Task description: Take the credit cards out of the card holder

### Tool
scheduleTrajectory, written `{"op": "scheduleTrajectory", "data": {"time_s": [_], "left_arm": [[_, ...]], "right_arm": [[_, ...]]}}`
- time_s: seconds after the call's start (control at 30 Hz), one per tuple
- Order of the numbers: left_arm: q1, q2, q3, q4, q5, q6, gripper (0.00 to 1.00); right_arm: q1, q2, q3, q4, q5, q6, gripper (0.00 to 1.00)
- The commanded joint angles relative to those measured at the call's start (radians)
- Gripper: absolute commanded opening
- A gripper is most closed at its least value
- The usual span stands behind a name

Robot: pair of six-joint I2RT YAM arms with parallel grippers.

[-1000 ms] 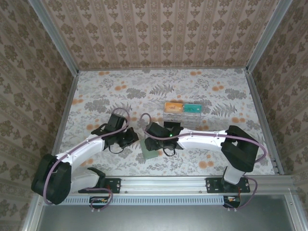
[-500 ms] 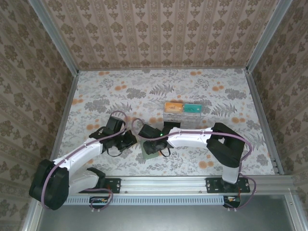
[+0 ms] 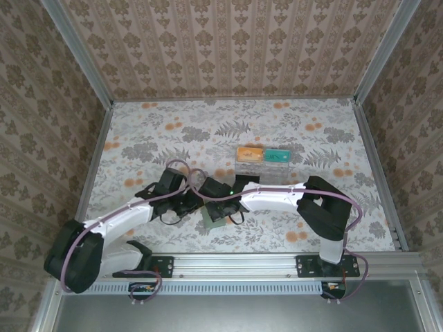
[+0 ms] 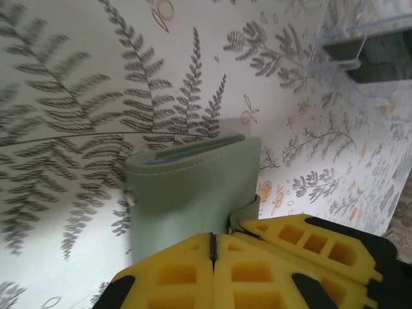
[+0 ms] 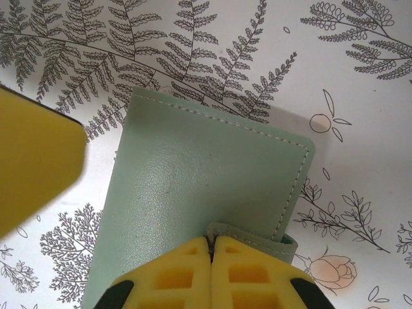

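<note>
The card holder (image 3: 216, 220) lies closed on the floral table, a dull grey-green bifold (image 5: 206, 167) with a snap strap (image 5: 257, 235). My right gripper (image 5: 212, 248) is shut on the end of that strap. My left gripper (image 4: 212, 248) is shut and sits over the near edge of the holder (image 4: 187, 187), and nothing shows between its fingers. Blue-grey inner layers show along the holder's far edge. A tan-orange card (image 3: 248, 153) and a teal-green card (image 3: 277, 156) rest at the clear tray, apart from both grippers.
The clear plastic compartment tray (image 3: 261, 167) stands just behind the right arm, and its corner (image 4: 341, 38) reaches into the left wrist view. Both arms cross close together over the front middle of the table. Patterned walls enclose three sides.
The left gripper has barely moved and sits against the card holder beside the right gripper. The right gripper first shifted left over the holder, then held still.
</note>
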Motion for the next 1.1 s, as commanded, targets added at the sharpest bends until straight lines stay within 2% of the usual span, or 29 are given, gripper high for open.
{"op": "scheduleTrajectory", "data": {"time_s": [0.0,0.1,0.27,0.47,0.7,0.87,1.0,1.03,1.07], "left_arm": [[-0.031,0.059,0.004,0.076,0.019,-0.034,0.0],[-0.042,0.105,0.007,0.079,0.013,-0.033,0.0],[-0.042,0.211,0.027,-0.021,-0.015,0.007,0.0],[-0.051,0.327,0.057,-0.186,-0.11,0.06,0.0],[-0.052,0.422,0.028,-0.159,-0.128,0.081,0.0],[-0.052,0.415,0.024,-0.148,-0.127,0.09,0.0],[-0.047,0.327,0.049,-0.159,-0.1,0.104,0.0],[-0.043,0.281,0.064,-0.17,-0.097,0.107,0.02],[-0.039,0.238,0.077,-0.188,-0.098,0.113,0.11]], "right_arm": [[0.005,0.002,-0.028,0.013,-0.037,0.023,0.0],[0.005,-0.003,-0.039,0.04,-0.054,0.036,0.0],[-0.003,-0.042,-0.078,0.101,-0.074,0.069,0.0],[-0.035,-0.128,-0.162,0.169,-0.084,0.115,0.0],[-0.093,-0.235,-0.287,0.234,-0.103,0.167,0.0],[-0.117,-0.298,-0.332,0.239,-0.094,0.18,0.0],[-0.118,-0.317,-0.327,0.245,-0.107,0.182,0.0],[-0.119,-0.321,-0.322,0.249,-0.117,0.185,0.0],[-0.119,-0.326,-0.315,0.252,-0.125,0.186,0.0]]}}
